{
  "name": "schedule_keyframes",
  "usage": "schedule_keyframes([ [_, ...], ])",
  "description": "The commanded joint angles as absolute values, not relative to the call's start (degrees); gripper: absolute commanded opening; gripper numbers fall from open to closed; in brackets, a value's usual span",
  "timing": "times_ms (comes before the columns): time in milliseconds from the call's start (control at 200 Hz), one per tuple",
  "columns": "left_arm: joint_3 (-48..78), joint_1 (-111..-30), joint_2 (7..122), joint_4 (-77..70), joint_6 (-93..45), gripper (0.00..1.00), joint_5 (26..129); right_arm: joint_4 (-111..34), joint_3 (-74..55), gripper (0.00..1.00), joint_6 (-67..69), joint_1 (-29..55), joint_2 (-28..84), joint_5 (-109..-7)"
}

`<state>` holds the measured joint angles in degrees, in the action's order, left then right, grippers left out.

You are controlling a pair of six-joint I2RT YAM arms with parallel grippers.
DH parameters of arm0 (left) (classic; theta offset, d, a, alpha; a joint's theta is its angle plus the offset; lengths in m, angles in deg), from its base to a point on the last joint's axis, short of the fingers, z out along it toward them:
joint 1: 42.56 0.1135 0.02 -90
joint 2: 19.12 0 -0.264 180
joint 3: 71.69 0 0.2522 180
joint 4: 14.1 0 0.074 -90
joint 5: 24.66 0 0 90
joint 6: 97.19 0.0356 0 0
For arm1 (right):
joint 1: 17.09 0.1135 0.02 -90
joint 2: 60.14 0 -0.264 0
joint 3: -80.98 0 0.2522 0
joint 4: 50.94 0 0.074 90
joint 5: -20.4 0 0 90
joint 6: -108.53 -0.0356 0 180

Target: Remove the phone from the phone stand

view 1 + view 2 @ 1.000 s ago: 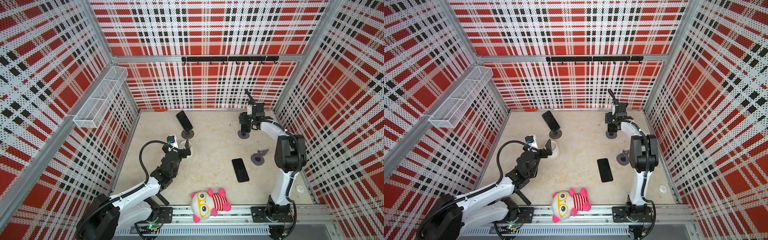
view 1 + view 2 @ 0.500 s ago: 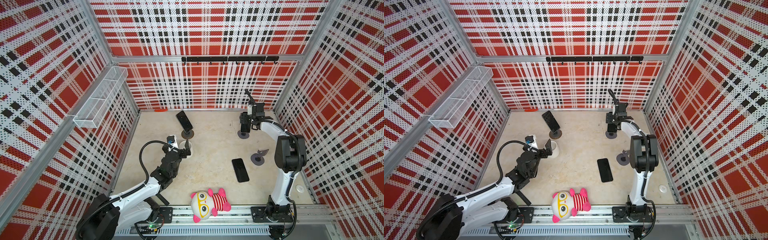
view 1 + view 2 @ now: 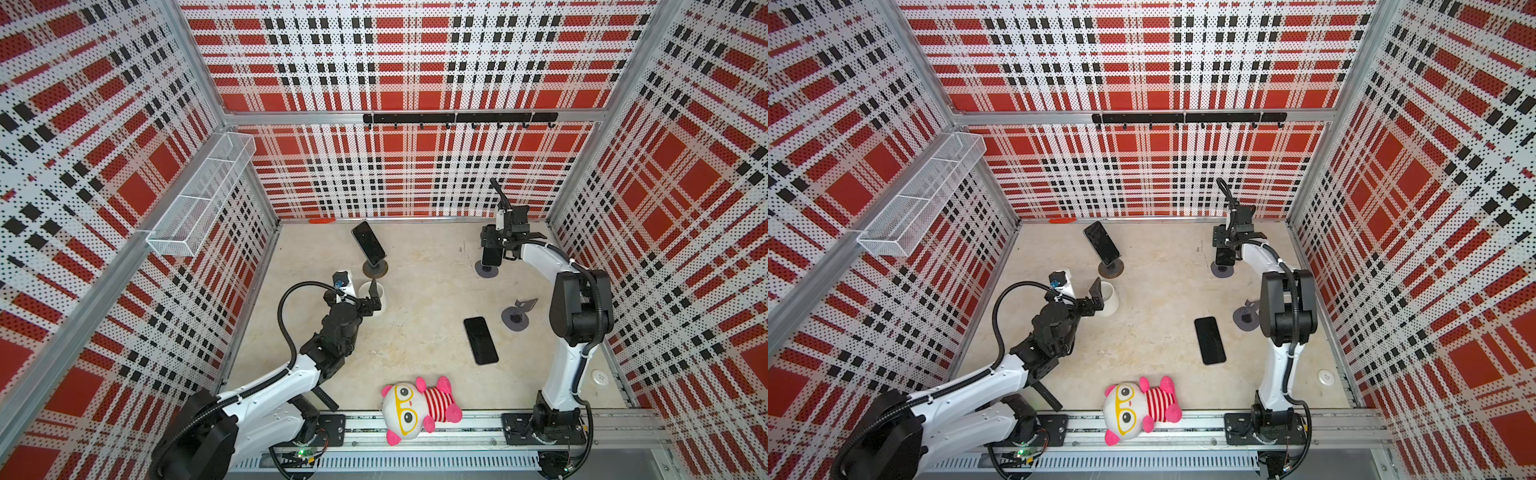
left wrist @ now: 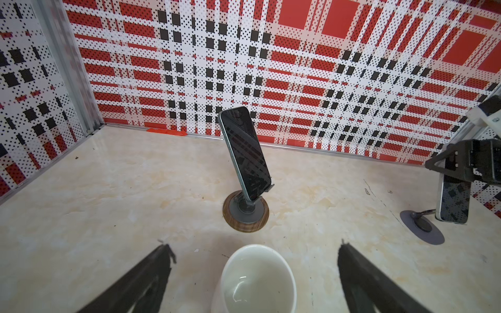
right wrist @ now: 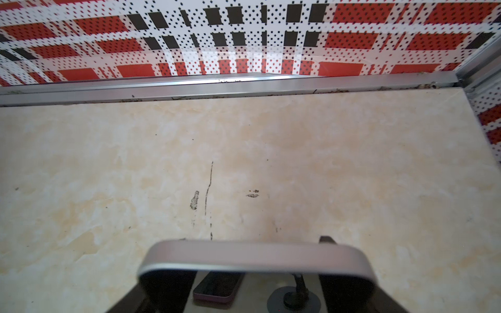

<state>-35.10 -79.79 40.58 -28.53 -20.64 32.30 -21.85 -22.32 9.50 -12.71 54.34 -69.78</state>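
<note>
At the back right, a dark phone (image 3: 491, 255) (image 3: 1224, 256) stands upright over the grey round base of its phone stand (image 3: 486, 271) (image 4: 423, 227). My right gripper (image 3: 493, 248) (image 3: 1226, 248) comes down on the phone's top end and is shut on it. In the right wrist view the phone's silver edge (image 5: 254, 257) spans from one black finger (image 5: 162, 292) to the other. I cannot tell whether the phone's (image 4: 454, 203) lower end still rests on the stand. My left gripper (image 3: 361, 291) (image 4: 253, 271) is open at the left, either side of a white cup (image 4: 254, 279).
A second phone (image 3: 368, 243) leans on a wood-rimmed stand (image 3: 375, 269) at the back left. A third phone (image 3: 481, 340) lies flat beside an empty grey stand (image 3: 516, 316). A plush toy (image 3: 415, 409) sits at the front rail. A wire basket (image 3: 199, 208) hangs on the left wall.
The right gripper's jaws have drawn in onto the phone's top end. Both arms stay where they were.
</note>
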Motion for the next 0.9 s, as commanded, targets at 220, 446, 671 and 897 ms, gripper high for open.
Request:
schedule_keyframes([
  [220, -34.7, -80.3, 39.2, -28.7, -20.0, 0.98, 31.5, -20.2, -24.4, 0.74, 8.7, -12.5, 48.8, -70.9],
  [446, -34.8, -80.3, 39.2, -28.7, -19.8, 0.98, 31.4, -20.9, -23.5, 0.73, 8.3, -12.2, 46.2, -71.3],
  [671, -34.8, -80.3, 38.7, -28.7, -19.7, 0.98, 31.2, -19.6, -22.8, 0.73, 8.0, -10.9, 42.7, -73.1],
  [897, -34.7, -80.2, 38.9, -28.7, -19.7, 0.98, 31.5, -21.8, -14.7, 0.72, 12.0, -11.7, 34.4, -73.3],
])
